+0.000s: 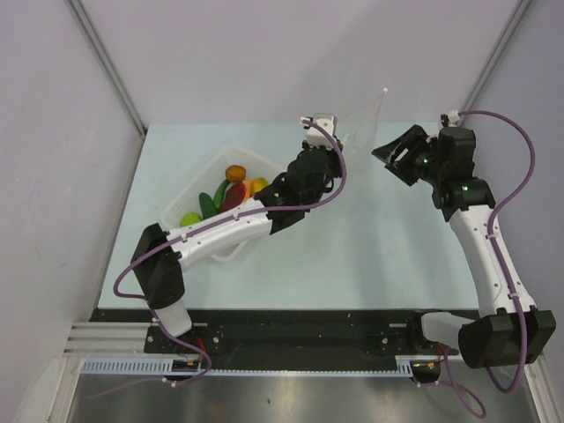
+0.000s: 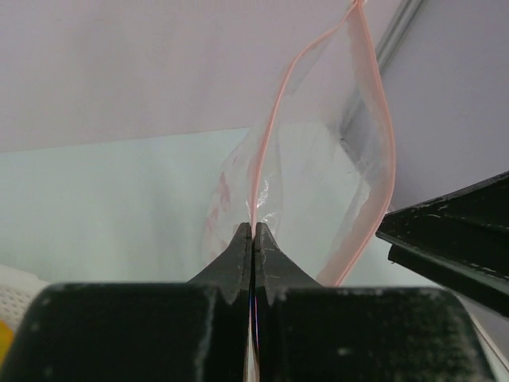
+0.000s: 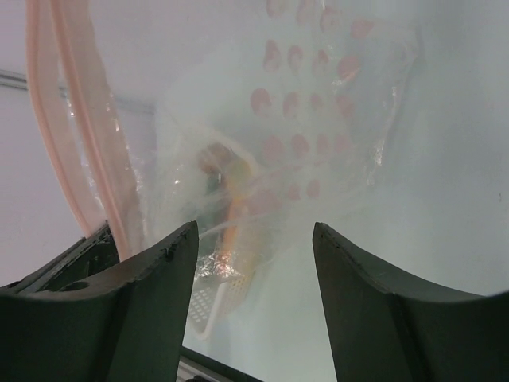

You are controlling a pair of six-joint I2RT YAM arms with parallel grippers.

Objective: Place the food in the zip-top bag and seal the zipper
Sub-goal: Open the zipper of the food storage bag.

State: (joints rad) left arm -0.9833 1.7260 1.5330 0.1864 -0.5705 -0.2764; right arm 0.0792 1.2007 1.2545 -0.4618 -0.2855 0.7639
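My left gripper (image 1: 342,141) is shut on the pink-red zipper strip (image 2: 266,143) of the clear zip-top bag (image 1: 363,132) and holds it up off the table. In the left wrist view the fingertips (image 2: 254,228) pinch the strip, and the bag's mouth (image 2: 326,159) stands open above them. My right gripper (image 1: 388,161) is open and empty just right of the bag. In its own view the gripper (image 3: 254,231) faces the bag (image 3: 318,103). The food lies in the white tray: orange (image 1: 234,173), dark red (image 1: 233,196), cucumber (image 1: 208,204), lime ball (image 1: 189,218), yellow (image 1: 258,184).
The white tray (image 1: 189,181) stands left of centre, partly under my left arm; it shows blurred through the bag in the right wrist view (image 3: 211,306). White walls close the back and sides. The black rail runs along the near edge (image 1: 300,330).
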